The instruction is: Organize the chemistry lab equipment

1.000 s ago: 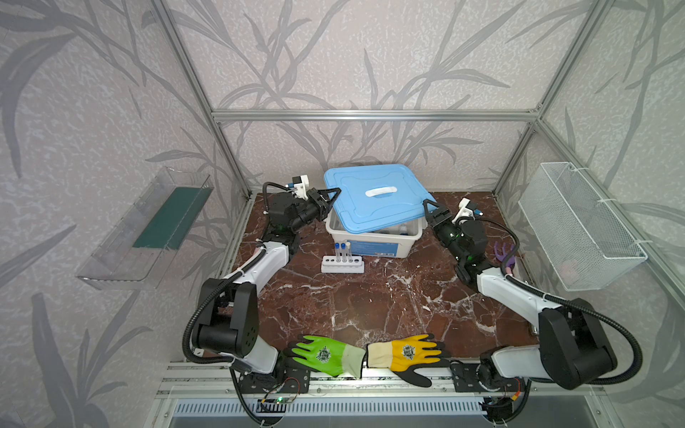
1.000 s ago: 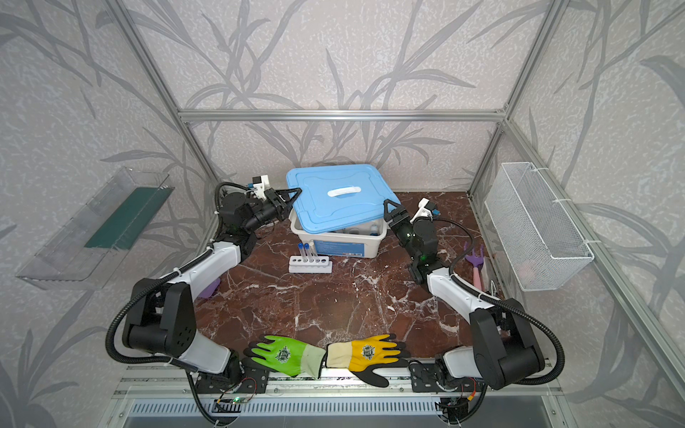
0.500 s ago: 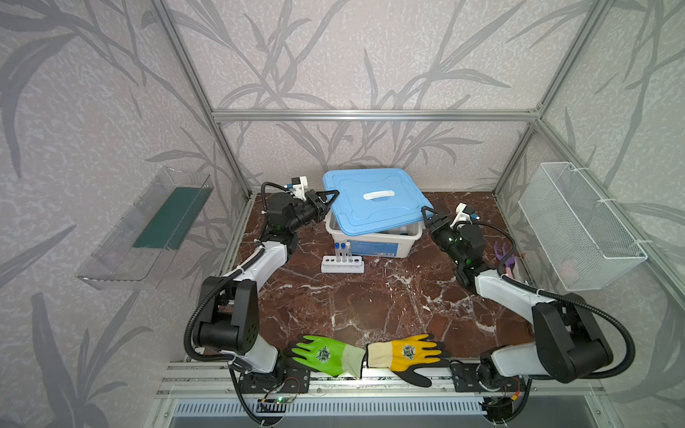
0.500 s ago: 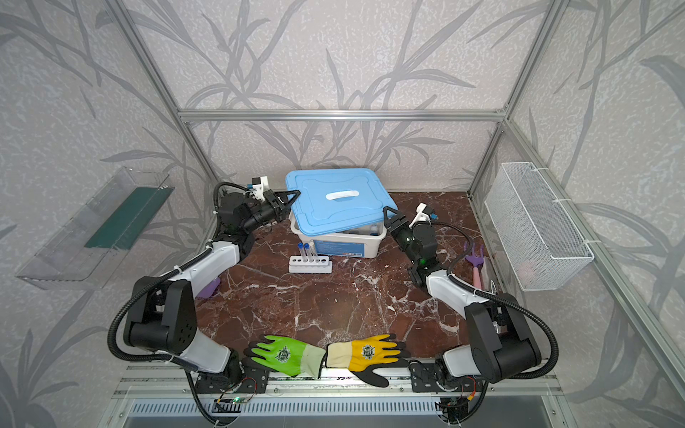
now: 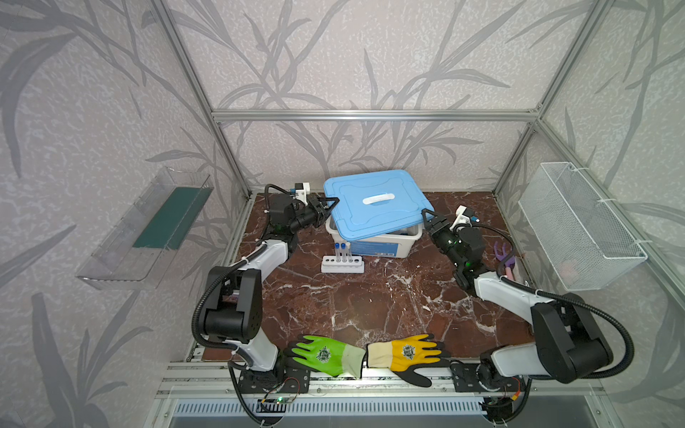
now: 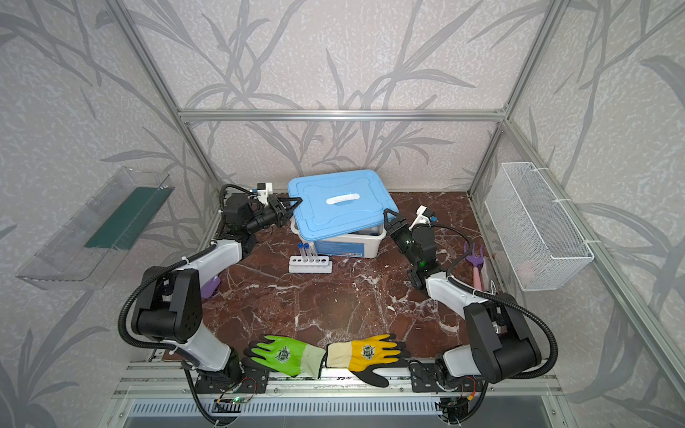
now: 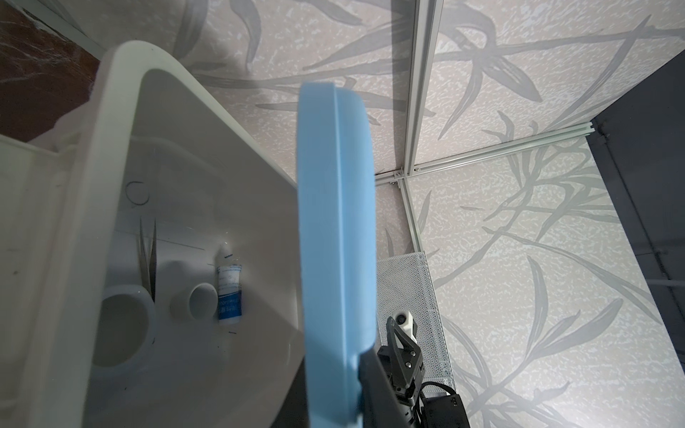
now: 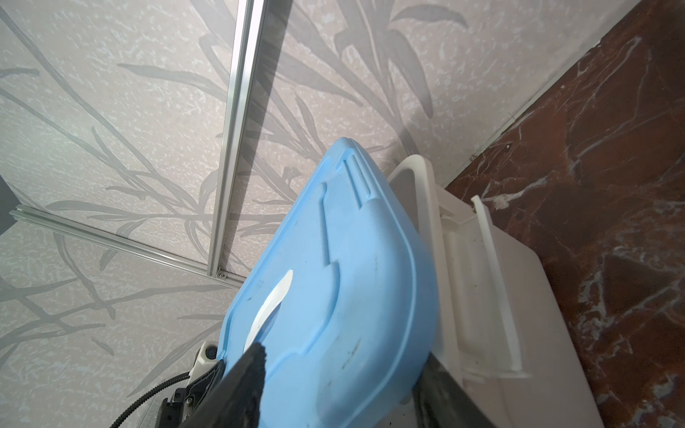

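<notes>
The left hand [image 5: 331,204] (9 o'clock, narrow) and right hand [image 5: 427,218] (3 o'clock, wide) are bracketing the light-blue plastic lid [image 5: 374,207], apparently seating it on the white bin [image 5: 374,247]; grip uncertain.

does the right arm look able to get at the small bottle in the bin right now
Probably not: the bottle lies on the bin floor under the tilted blue lid, which the right gripper straddles.

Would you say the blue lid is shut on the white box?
Not shut: the blue lid tilts above the white box, showing its inside.
</notes>
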`<state>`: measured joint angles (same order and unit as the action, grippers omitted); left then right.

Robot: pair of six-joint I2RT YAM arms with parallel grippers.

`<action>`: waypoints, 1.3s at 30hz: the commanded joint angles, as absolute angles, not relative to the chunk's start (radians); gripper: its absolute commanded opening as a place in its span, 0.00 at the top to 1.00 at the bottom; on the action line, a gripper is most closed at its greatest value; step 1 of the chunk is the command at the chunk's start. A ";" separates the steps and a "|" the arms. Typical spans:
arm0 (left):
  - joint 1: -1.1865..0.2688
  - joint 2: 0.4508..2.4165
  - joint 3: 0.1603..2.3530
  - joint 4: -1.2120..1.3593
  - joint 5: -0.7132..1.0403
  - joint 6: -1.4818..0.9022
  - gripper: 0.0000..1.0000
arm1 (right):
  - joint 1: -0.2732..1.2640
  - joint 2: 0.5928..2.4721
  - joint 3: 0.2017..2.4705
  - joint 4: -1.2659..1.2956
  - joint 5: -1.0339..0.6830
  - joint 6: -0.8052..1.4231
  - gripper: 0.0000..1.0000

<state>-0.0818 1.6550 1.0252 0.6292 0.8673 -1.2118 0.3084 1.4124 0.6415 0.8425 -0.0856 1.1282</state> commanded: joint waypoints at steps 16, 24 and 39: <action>-0.061 1.674 1.092 0.331 0.876 -0.971 0.66 | 0.357 1.496 0.662 0.955 -0.072 1.121 0.41; -0.055 1.666 1.190 0.103 0.854 -0.827 0.51 | 0.360 1.523 0.663 0.973 -0.079 1.131 0.42; -0.017 1.646 1.272 -0.141 0.786 -0.667 0.30 | 0.374 1.448 0.631 0.883 -0.063 1.041 0.36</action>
<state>-0.0235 1.6669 1.2362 -0.0776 0.8089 -0.7189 0.3618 1.4872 0.6418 0.9028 -0.0620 1.0794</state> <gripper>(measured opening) 0.694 0.636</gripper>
